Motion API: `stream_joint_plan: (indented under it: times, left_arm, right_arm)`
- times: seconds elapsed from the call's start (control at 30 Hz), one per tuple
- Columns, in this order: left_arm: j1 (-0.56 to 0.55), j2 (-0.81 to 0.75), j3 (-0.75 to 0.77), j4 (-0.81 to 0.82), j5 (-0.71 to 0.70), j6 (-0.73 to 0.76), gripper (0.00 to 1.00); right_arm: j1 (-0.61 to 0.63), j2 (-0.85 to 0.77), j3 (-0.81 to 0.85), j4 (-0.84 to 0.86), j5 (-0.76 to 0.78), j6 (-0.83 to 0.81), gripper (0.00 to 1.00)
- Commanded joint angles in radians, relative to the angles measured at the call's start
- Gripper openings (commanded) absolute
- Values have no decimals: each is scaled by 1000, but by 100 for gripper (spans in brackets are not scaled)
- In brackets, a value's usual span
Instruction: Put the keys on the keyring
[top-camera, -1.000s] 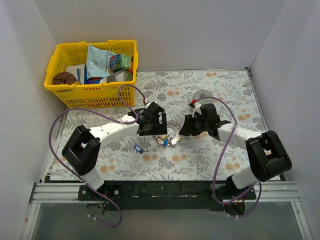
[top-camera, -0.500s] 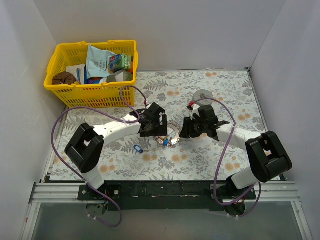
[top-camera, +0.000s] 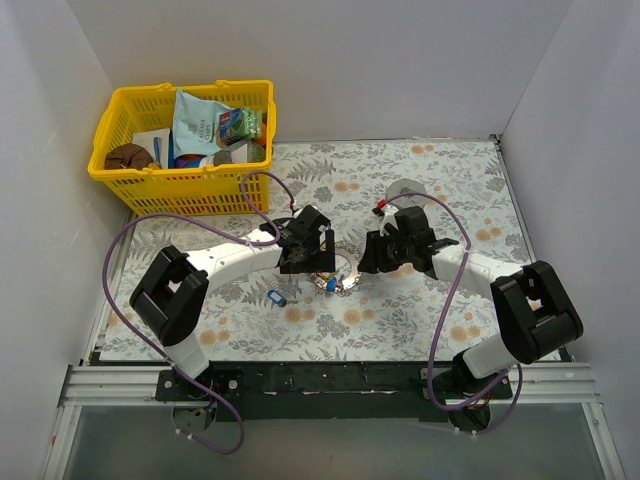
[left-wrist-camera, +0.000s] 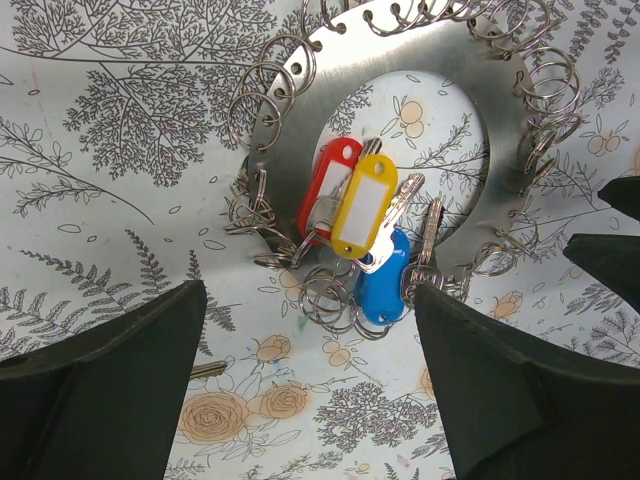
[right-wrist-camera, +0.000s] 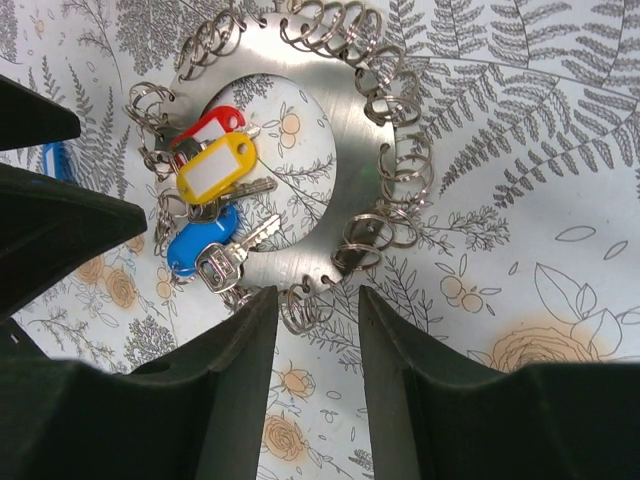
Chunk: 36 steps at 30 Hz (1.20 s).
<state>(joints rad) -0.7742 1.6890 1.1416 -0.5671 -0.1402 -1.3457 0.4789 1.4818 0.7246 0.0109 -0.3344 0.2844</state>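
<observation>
The keyring (left-wrist-camera: 300, 95) is a flat silvery metal loop lined with small split rings, lying on the floral cloth between both grippers; it also shows in the right wrist view (right-wrist-camera: 345, 150) and the top view (top-camera: 346, 262). A red key (left-wrist-camera: 328, 180), a yellow key (left-wrist-camera: 362, 205) and a blue key (left-wrist-camera: 382, 285) hang bunched at its edge. Another blue key (top-camera: 277, 297) lies loose on the cloth. My left gripper (left-wrist-camera: 310, 400) is wide open and empty, just short of the bunch. My right gripper (right-wrist-camera: 315, 350) is open with its fingertips either side of a split ring (right-wrist-camera: 305, 305) at the loop's rim.
A yellow basket (top-camera: 185, 135) of packets stands at the back left. A grey cylinder (top-camera: 405, 190) stands behind the right gripper. White walls close in the cloth on three sides. Purple cables loop over both arms.
The right gripper has stayed in about the same place. The left gripper and the keys have hardly moved.
</observation>
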Motion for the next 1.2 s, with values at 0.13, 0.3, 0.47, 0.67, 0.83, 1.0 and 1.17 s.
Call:
stream_joint_plan:
  times: [0.13,0.3,0.47,0.67,0.83,1.0,1.17]
  left_arm:
    - [4,-25,26,12,37,33,85]
    - [4,-34,27,22,27,37,85]
    - [6,-46,-2,33,33,8,85]
    - [27,-49,-14,41,47,-15,86]
    - [33,-74,-42,50,47,-23,86]
    - [41,-69,-57,56,70,-18,86]
    - [41,-74,-66,62,71,-12,86]
  right_arm:
    - [23,26,84,-3,-29,7,44]
    - [72,-15,104,-51,20,-11,44]
    - [179,-35,125,-149,141,-44,44]
    - [279,-5,145,-207,261,-50,44]
    - [316,26,141,-206,316,-48,43]
    - [337,87,162,-215,330,-45,42]
    - [342,118,154,-190,330,-47,40]
